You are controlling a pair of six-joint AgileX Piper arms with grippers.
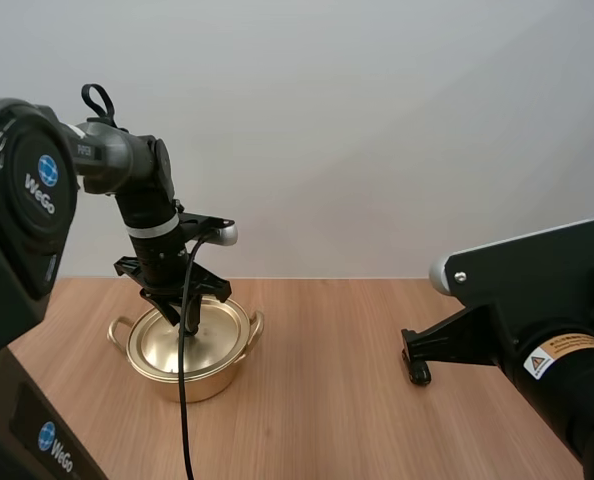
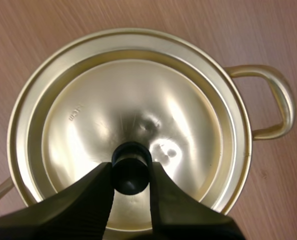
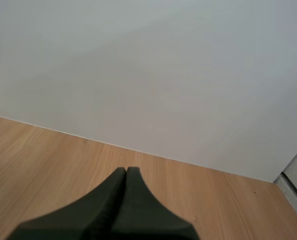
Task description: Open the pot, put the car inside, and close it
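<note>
A gold pot (image 1: 202,383) with two loop handles stands on the left of the wooden table, its gold lid (image 1: 220,335) resting on it. In the left wrist view the lid (image 2: 138,100) sits inside the pot's rim (image 2: 18,125), and its black knob (image 2: 131,167) is pinched between the two fingers of my left gripper (image 2: 131,173). From above, my left gripper (image 1: 190,324) reaches straight down onto the lid's centre. My right gripper (image 1: 418,373) is well above the table at the right, far from the pot, its fingers (image 3: 119,190) pressed together as one wedge with nothing held.
Bare wooden tabletop (image 1: 327,400) stretches between the pot and my right arm. A plain white wall (image 1: 377,130) closes off the table's far edge. One pot handle (image 2: 276,100) sticks out sideways over the wood.
</note>
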